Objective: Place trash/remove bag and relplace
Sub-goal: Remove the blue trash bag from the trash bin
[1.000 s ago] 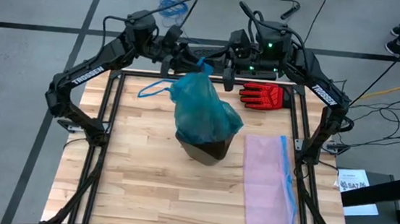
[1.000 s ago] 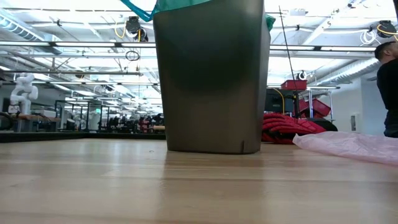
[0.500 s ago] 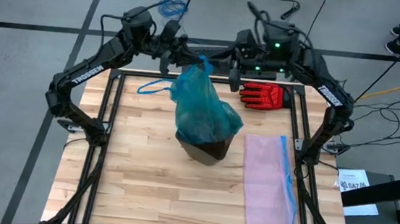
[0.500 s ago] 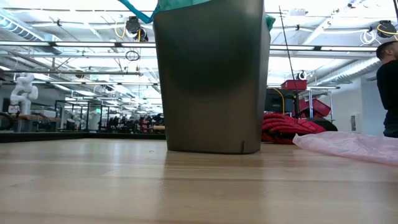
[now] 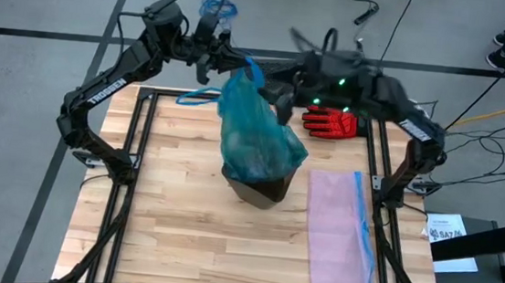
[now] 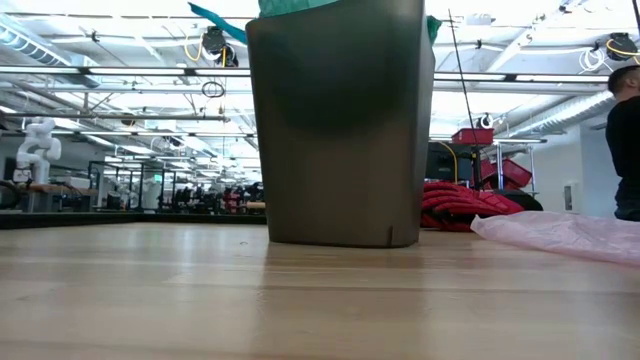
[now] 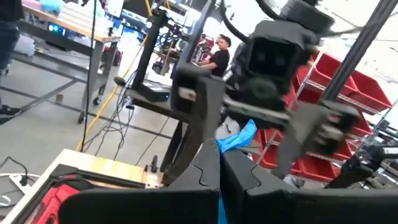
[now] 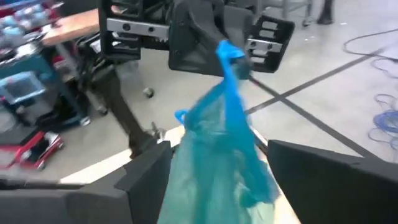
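Your left gripper (image 5: 230,59) has just closed its fingers on the blue tie handle at the top of the bag (image 5: 255,133), and your right gripper (image 5: 283,103) has let go: its fingers (image 8: 149,171) now stand wide on either side of the bag's neck without pinching it. A second ago it was the other way round, with the right side holding and the left fingers spread. So the bag has changed hands, and the left arm alone carries the top of it.

The bag is gathered into a teal bundle, drawn up and leaning toward the back left, with its lower part still sitting down in the bin (image 6: 340,120) at the middle of the surface (image 5: 181,227). The low view shows the bin standing flat on the wood, with only a fringe of teal above its rim. The trash is not visible anywhere; presumably it is inside the bundle.

My read is that you are at the start of the pull-out. With the right arm freed, it could steady the bin or take a second hold lower on the bag while the left lifts. The pink replacement bag (image 5: 341,232) lies flat to the right of the bin, untouched, and the red glove (image 5: 332,121) sits at the back of the surface.
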You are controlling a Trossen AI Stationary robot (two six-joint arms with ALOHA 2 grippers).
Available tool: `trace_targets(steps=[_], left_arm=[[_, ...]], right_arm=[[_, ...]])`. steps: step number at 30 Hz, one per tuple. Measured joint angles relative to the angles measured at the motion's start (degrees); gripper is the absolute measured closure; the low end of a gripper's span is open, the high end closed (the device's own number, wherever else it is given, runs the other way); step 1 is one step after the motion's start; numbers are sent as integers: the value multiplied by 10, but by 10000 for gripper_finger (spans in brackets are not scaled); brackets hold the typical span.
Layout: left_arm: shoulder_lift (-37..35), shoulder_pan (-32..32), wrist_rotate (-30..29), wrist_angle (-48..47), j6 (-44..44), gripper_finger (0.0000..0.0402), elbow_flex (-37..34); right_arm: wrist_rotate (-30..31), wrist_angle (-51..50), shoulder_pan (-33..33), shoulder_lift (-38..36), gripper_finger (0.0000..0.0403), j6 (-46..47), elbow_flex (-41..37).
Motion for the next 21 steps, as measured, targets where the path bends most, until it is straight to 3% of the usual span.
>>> trace_targets(steps=[8, 12, 15, 19, 21], left_arm=[[0, 0, 34, 4, 13, 401, 0], [-2, 1, 40, 16, 23, 401, 0], [-3, 2, 43, 39, 23, 401, 0], [-10, 16, 40, 45, 23, 401, 0], [-14, 25, 36, 50, 22, 401, 0]], right_arm=[[188, 30, 47, 60, 146, 63, -1], [231, 26, 48, 85, 177, 112, -1], [239, 25, 51, 104, 229, 133, -1], [245, 22, 57, 123, 349, 136, -1], [247, 22, 60, 124, 387, 126, -1]])
